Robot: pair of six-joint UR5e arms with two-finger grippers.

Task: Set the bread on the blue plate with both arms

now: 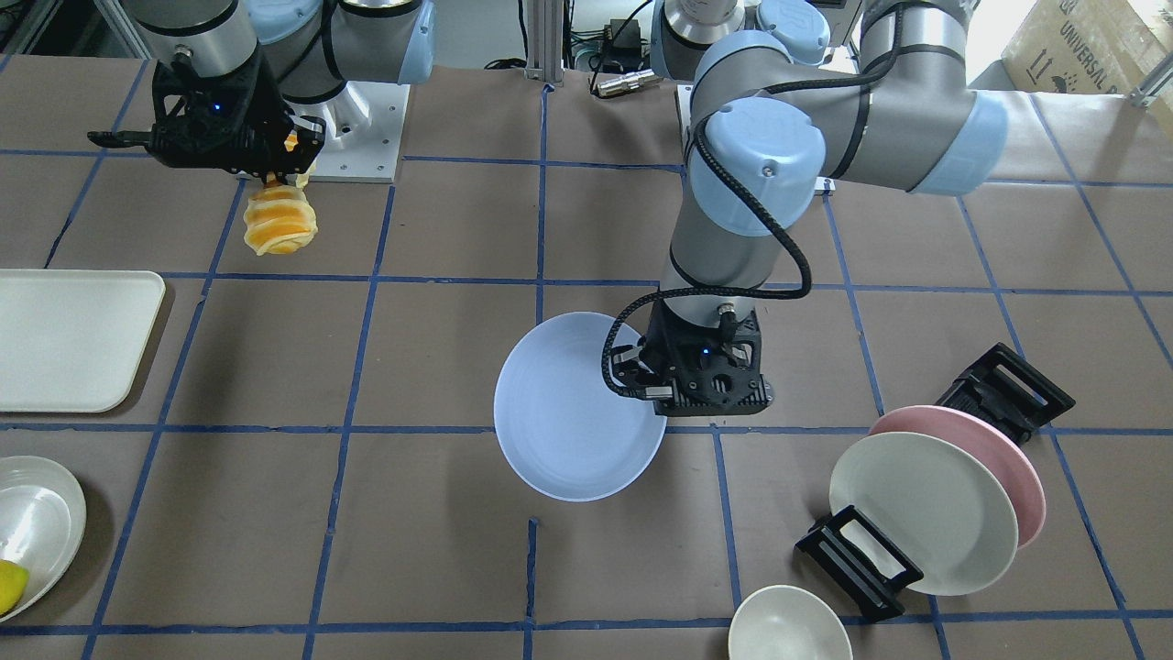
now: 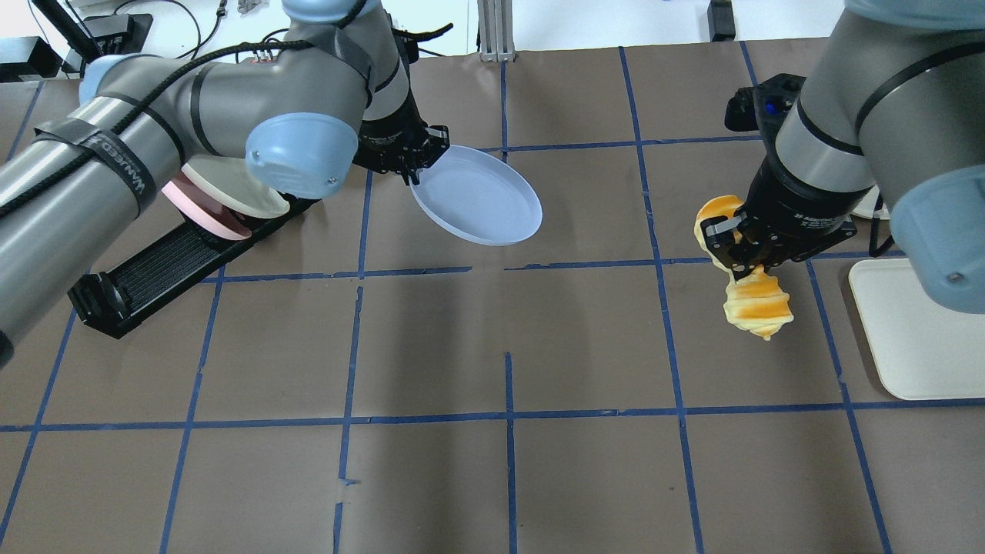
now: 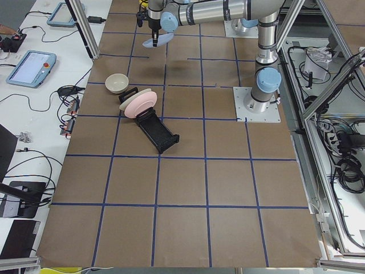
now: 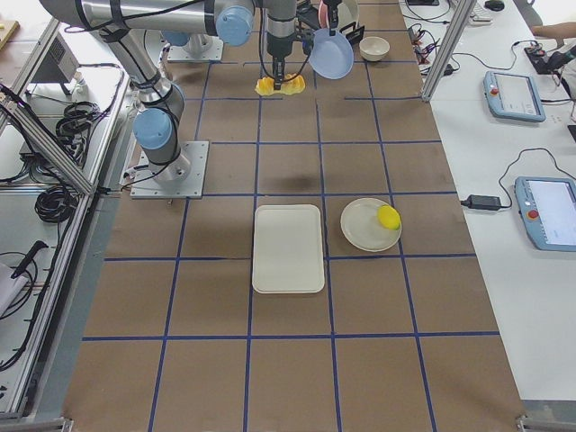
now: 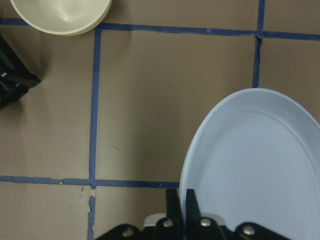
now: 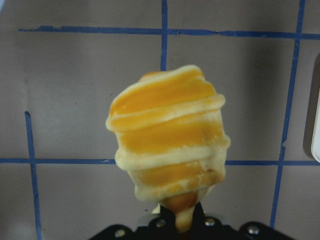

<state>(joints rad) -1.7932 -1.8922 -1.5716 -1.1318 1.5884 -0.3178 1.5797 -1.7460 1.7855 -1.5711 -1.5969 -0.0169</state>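
The left hand (image 2: 414, 171) is clenched on the rim of the blue plate (image 2: 477, 196), its two fingers (image 5: 174, 202) pinching the edge nearest the arm. The blue plate is tilted and off the counter (image 2: 431, 462), near the middle of it. The right hand (image 2: 745, 269) is clamped on the middle of the bread (image 2: 756, 304), which hangs from it with its orange and pale stripes running across; the wrist view shows the pinched middle narrow between the jaws. The bread is well apart from the blue plate, on the robot's right side, near a cream tray (image 2: 916, 338) lying flat on the counter. On the robot's left, a black rack (image 1: 1003, 385) holds a pink plate (image 1: 1028, 481) and a cream plate (image 1: 921, 513) leaning on edge, the cream one in front of the pink. A pale bowl (image 1: 788, 628) sits just beside the rack. Beyond the tray, a white dish (image 1: 41, 522) holds a yellow piece (image 1: 9, 587).
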